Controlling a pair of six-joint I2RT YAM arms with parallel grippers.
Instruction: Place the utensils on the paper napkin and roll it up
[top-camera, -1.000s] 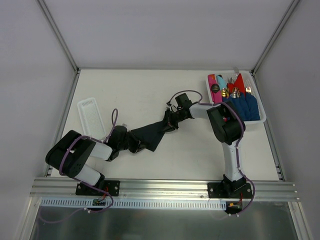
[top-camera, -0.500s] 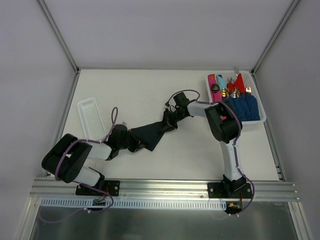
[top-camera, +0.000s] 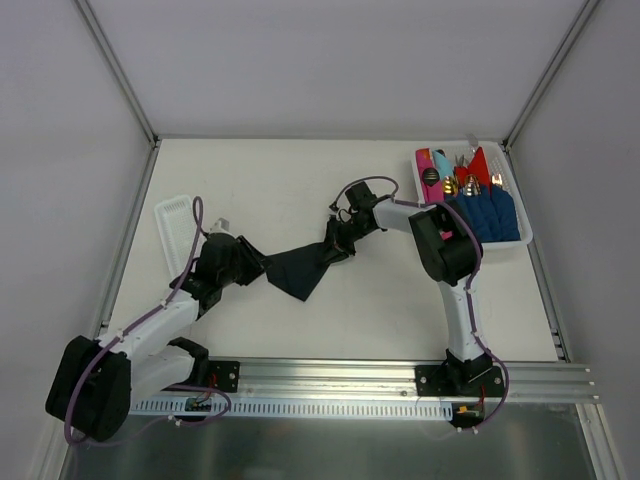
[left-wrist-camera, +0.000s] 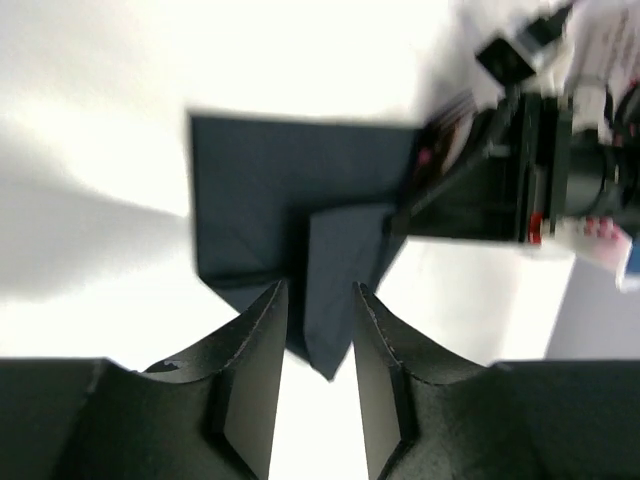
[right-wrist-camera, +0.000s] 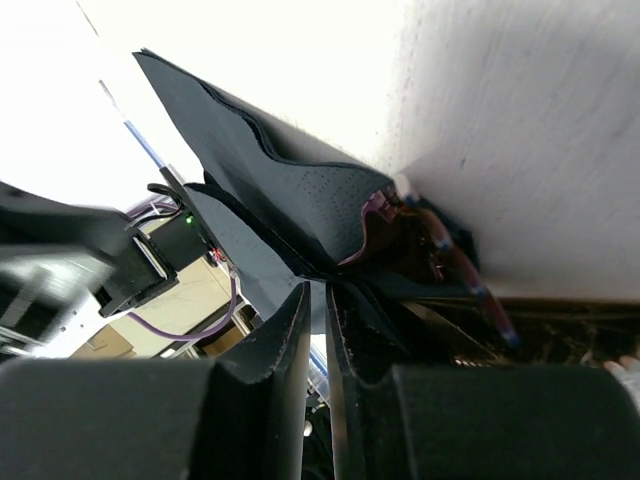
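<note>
The near-black paper napkin (top-camera: 298, 270) lies crumpled at the table's middle; it also shows in the left wrist view (left-wrist-camera: 250, 190) and the right wrist view (right-wrist-camera: 290, 190). My right gripper (top-camera: 338, 240) (right-wrist-camera: 318, 290) is shut on the napkin's upper right corner and holds it at table level. My left gripper (top-camera: 258, 268) (left-wrist-camera: 318, 288) is open at the napkin's left end, and a loose napkin corner lies below its fingertips. The utensils (top-camera: 452, 185), gold-coloured, sit in the white basket (top-camera: 524, 232) at the right.
The basket also holds bright blue rolled napkins (top-camera: 490, 212) and red and pink ones (top-camera: 476, 162). A long white tray (top-camera: 178, 225) lies at the left, just beyond my left arm. My right gripper shows in the left wrist view (left-wrist-camera: 500, 170).
My left gripper has drawn back up and to the left, off the napkin's lower left part, and the left arm has stretched out. The napkin's left end now lies shorter. The right gripper barely moved.
</note>
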